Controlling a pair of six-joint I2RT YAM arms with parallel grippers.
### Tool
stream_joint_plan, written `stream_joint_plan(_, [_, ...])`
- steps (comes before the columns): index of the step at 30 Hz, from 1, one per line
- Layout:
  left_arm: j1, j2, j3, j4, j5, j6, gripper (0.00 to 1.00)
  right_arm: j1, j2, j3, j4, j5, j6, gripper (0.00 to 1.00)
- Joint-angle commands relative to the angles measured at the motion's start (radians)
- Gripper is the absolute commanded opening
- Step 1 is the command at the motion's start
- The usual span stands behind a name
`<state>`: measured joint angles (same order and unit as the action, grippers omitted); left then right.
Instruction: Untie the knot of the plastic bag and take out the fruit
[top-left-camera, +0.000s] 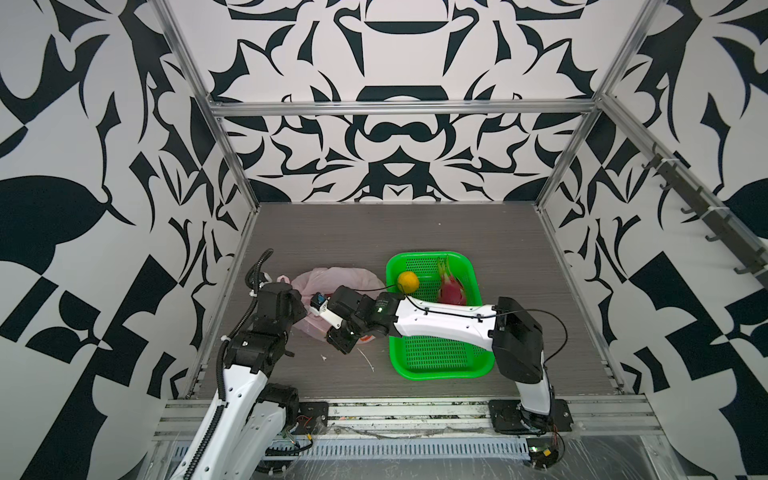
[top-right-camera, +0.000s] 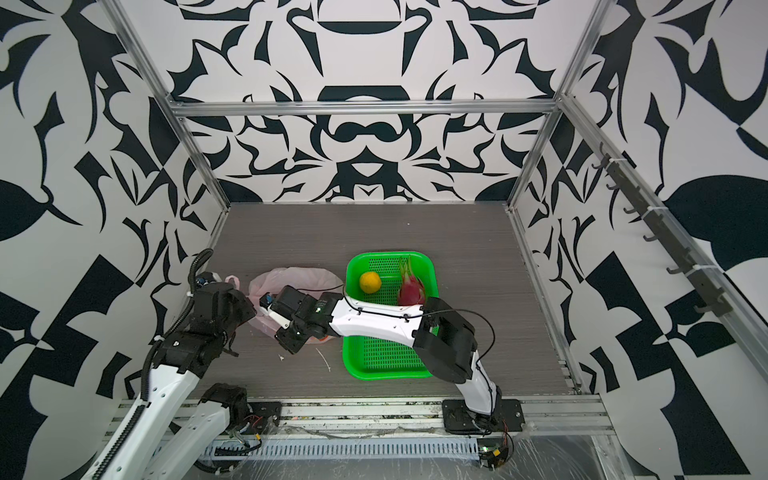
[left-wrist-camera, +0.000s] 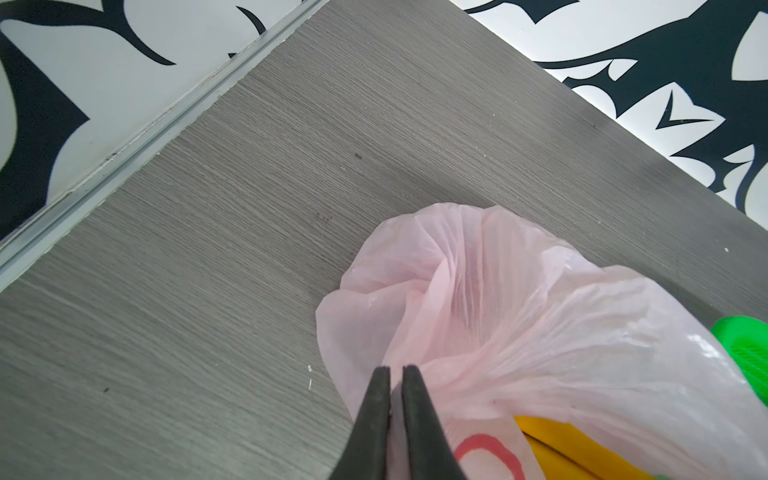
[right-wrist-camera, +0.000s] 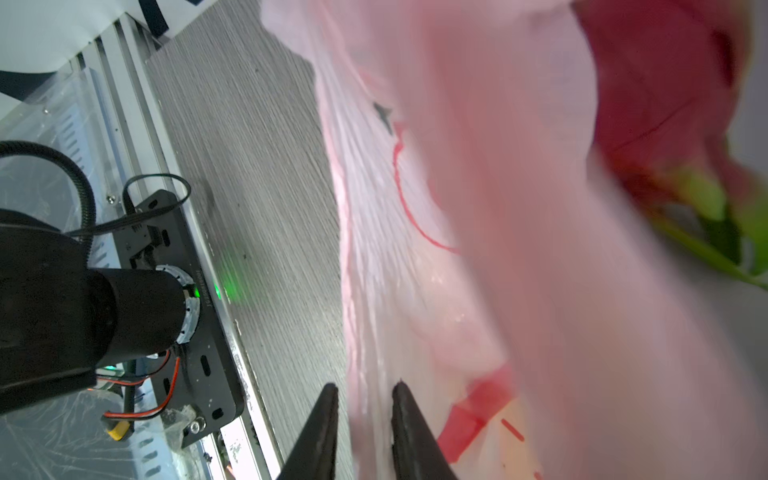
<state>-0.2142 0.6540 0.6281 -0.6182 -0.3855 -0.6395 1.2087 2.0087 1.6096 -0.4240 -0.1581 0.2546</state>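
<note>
The pale-pink plastic bag (top-left-camera: 332, 278) (top-right-camera: 291, 278) lies crumpled on the grey table between both arms. No knot shows; one handle loop (top-left-camera: 284, 278) sticks out at its left. My left gripper (left-wrist-camera: 390, 370) is shut on a fold of the bag (left-wrist-camera: 498, 311), beside a yellow banana (left-wrist-camera: 577, 449). My right gripper (right-wrist-camera: 365, 388) is mostly shut with the bag's edge (right-wrist-camera: 415, 249) between its fingers. A magenta dragon fruit (right-wrist-camera: 665, 83) shows inside the bag. A second dragon fruit (top-left-camera: 451, 289) (top-right-camera: 411, 289) and a round yellow fruit (top-left-camera: 408, 282) (top-right-camera: 370, 282) lie in the basket.
The green perforated basket (top-left-camera: 440, 374) (top-right-camera: 386, 374) stands right of the bag, and my right forearm (top-left-camera: 440, 322) reaches across it. Small white scraps (top-left-camera: 368, 361) lie on the table in front of the bag. Patterned walls and metal rails close in the table.
</note>
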Motion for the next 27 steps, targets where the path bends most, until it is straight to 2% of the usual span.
stream_joint_plan(1, [0.005,-0.022,0.006,-0.061,-0.026,-0.007,0.12,0.007,-0.018,-0.016,0.051,-0.039,0.037,0.26])
stream_joint_plan(5, [0.005,-0.035,0.012,-0.095,-0.005,0.006,0.12,0.011,-0.05,-0.027,0.064,0.021,0.031,0.26])
stream_joint_plan(12, [0.004,-0.058,0.012,-0.119,0.034,0.018,0.12,0.011,-0.071,0.047,0.068,0.218,0.033,0.28])
stream_joint_plan(16, [0.005,-0.066,0.025,-0.135,0.047,0.02,0.12,0.01,-0.004,0.154,0.028,0.296,0.031,0.28])
stream_joint_plan(27, [0.005,-0.103,0.004,-0.141,0.081,-0.021,0.1,-0.001,0.171,0.432,-0.083,0.397,-0.008,0.28])
